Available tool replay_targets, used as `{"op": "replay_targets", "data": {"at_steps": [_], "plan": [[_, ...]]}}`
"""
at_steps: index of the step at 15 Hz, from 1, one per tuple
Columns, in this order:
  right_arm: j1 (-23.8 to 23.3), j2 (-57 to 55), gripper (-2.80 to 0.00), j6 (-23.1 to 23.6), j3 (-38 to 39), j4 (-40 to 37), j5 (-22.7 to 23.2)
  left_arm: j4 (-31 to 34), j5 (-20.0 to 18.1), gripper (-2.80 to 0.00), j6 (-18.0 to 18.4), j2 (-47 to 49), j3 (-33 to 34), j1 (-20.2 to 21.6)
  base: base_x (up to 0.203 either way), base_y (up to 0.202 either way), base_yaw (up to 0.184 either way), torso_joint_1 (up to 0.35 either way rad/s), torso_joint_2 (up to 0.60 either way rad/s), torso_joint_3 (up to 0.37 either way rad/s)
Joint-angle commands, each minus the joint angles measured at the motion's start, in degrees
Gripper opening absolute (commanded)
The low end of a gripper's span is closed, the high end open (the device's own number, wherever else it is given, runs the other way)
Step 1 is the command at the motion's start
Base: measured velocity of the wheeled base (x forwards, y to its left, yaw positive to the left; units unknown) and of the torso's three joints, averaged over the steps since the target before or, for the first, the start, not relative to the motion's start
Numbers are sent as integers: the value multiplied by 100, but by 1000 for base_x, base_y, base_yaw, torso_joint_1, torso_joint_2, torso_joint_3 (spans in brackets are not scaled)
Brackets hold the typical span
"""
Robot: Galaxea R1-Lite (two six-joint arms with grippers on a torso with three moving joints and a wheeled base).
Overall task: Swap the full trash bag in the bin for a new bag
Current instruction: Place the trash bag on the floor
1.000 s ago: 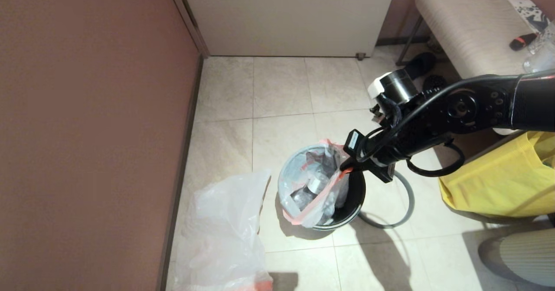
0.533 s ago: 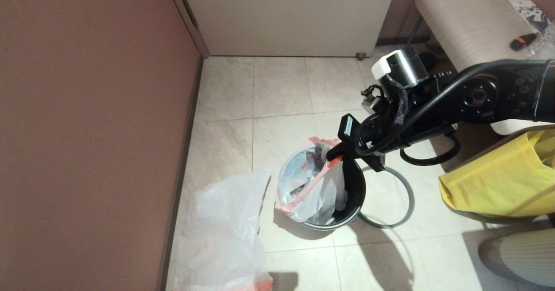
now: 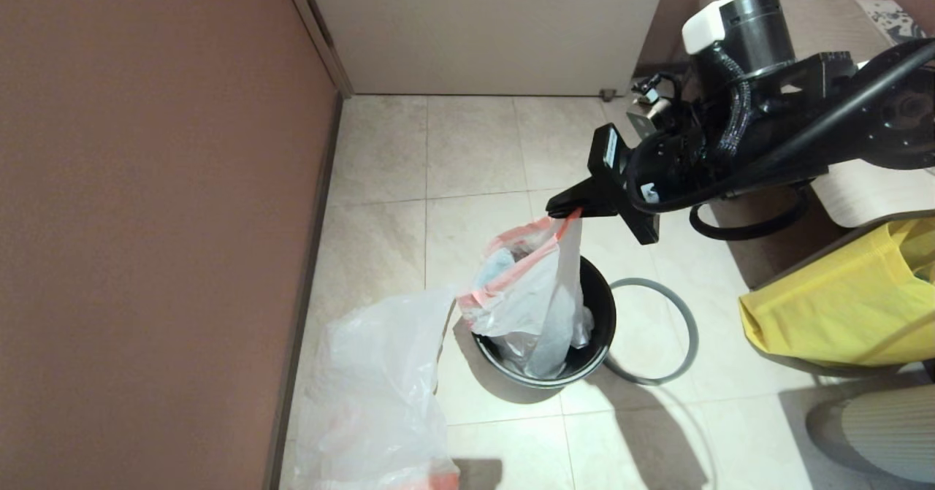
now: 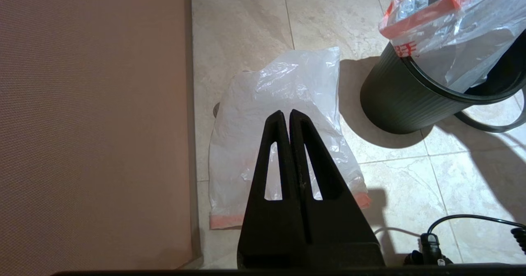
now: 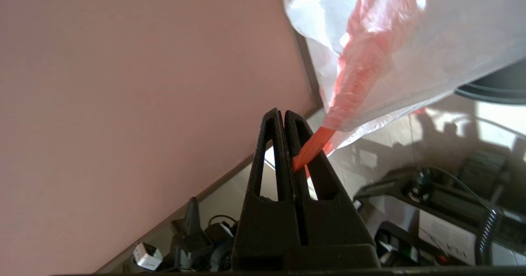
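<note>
Bulging translucent white full trash bag point(image 3: 537, 307) is held half-risen from the small round black plastic bin point(image 3: 595, 344), hanging straight below the right gripper point(image 3: 573, 209), whose jaws are pinched on its red-orange drawstring point, while the left gripper point(image 4: 286, 117) is parked, pressed together.

right arm: enters from right edge of head view, reaching left at mid-height | right gripper point(image 3: 564, 206): fingers pressed together on an orange strip | left gripper point(image 4: 285, 115): fingers closed, nothing held, pointing down
</note>
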State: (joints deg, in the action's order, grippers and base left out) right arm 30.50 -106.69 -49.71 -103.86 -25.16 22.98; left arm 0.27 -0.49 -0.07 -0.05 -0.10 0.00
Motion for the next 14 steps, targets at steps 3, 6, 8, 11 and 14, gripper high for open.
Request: {"op": "replay_targets", "data": {"at_steps": [3, 6, 8, 11, 14], "plan": [[73, 284, -280, -47, -46, 122, 14, 0, 5, -280, -1, 5, 1, 0, 0, 0, 0, 0, 0, 0], [88, 464, -280, -42, -153, 213, 14, 0, -1, -280, -1, 5, 1, 0, 0, 0, 0, 0, 0, 0], [90, 488, -280, -34, -326, 213, 14, 0, 5, -280, -1, 5, 1, 0, 0, 0, 0, 0, 0, 0], [206, 468, -280, -30, -752, 213, 14, 0, 5, -280, -1, 5, 1, 0, 0, 0, 0, 0, 0, 0], [320, 490, -280, -21, -889, 547, 17, 0, 5, -280, -1, 5, 1, 0, 0, 0, 0, 0, 0, 0]]}}
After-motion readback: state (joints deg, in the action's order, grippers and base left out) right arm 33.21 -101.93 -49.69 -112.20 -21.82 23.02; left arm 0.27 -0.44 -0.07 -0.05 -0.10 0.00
